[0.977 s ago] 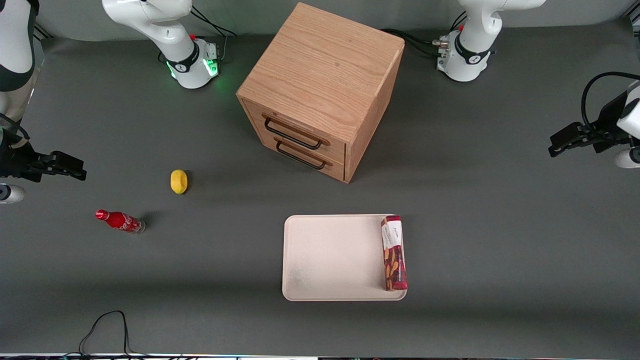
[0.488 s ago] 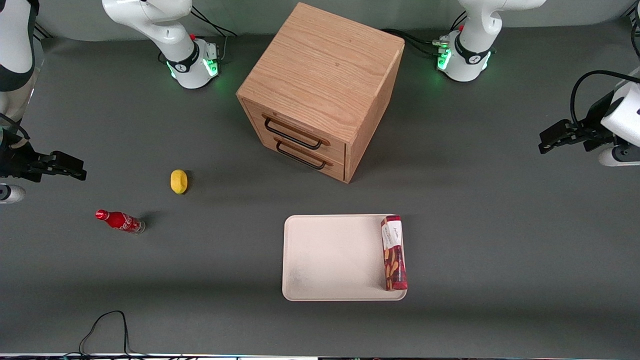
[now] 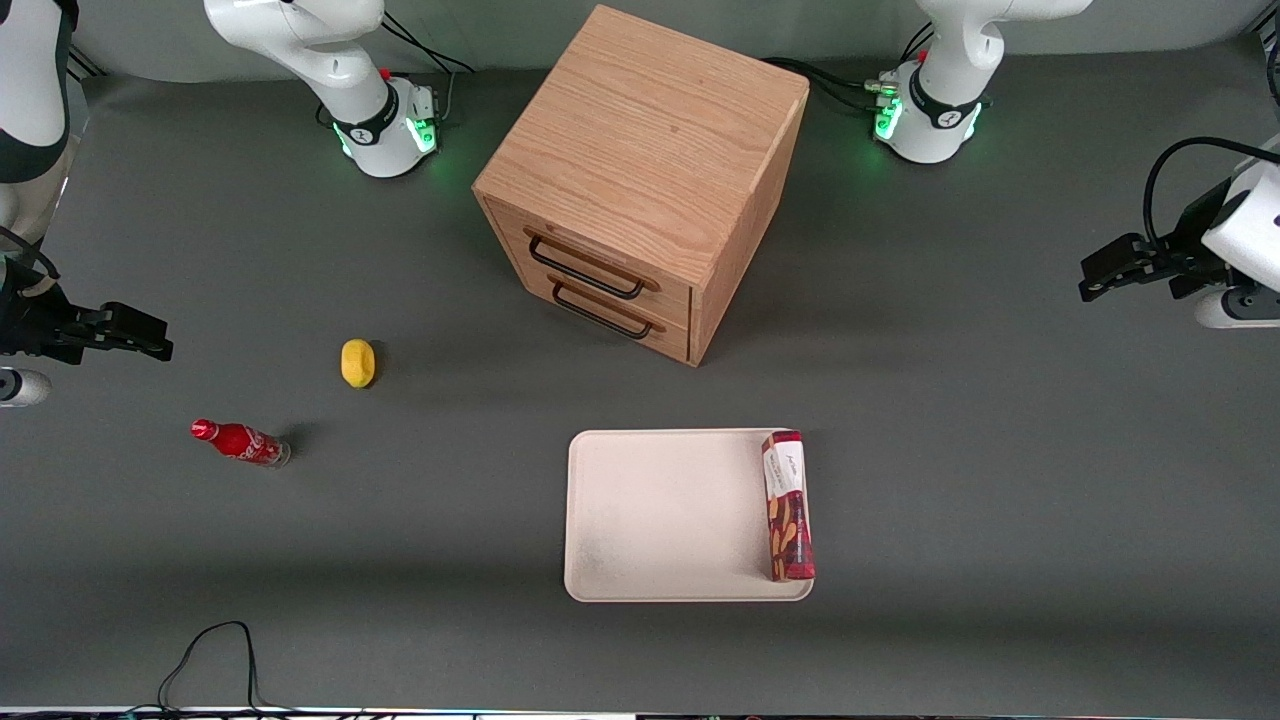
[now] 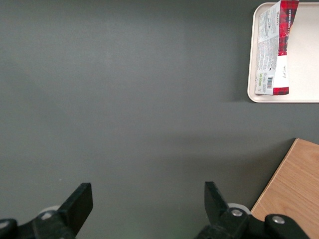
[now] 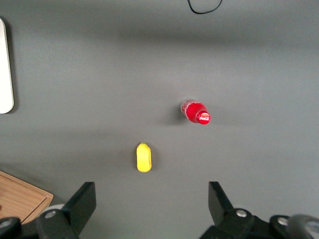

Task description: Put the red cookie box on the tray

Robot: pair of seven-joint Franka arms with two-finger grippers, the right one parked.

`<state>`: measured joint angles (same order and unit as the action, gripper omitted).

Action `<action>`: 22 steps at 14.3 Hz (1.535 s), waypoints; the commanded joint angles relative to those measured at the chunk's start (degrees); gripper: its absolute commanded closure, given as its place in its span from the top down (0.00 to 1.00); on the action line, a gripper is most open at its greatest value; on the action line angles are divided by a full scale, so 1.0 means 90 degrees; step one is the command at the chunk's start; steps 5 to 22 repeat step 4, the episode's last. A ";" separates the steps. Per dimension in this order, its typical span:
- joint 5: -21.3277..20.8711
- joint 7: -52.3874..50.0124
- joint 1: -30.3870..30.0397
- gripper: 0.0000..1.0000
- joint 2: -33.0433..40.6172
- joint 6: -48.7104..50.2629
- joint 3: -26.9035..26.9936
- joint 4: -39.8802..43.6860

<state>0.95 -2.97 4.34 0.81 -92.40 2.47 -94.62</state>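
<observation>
- Red cookie box [image 3: 787, 505] lay flat inside the tray [image 3: 660, 520], along the tray's short rim on the working arm's side, its white-labelled end farther from the front camera.
- In the left wrist view the box [image 4: 275, 49] showed its pale barcode panel and rested just inside the tray's rim [image 4: 251, 59].
- The tray sat on the dark table [image 3: 1000, 500], near the table's front edge and roughly midway along it.
- The gripper [image 3: 1100, 275] hung above the table's working-arm edge, well apart from the tray; in the wrist view its fingers [image 4: 79, 199] were spread wide with only bare table between them, holding nothing.
- A wooden drawer cabinet [image 3: 640, 180] stood farther from the camera than the tray, both drawers closed.
- A yellow lemon [image 3: 357, 362] and a small red soda bottle [image 3: 240, 442], lying on its side, were toward the parked arm's end of the table.
</observation>
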 commanded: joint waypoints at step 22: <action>0.0002 0.0144 -0.0092 1.00 0.0164 0.0072 -0.0020 -0.0112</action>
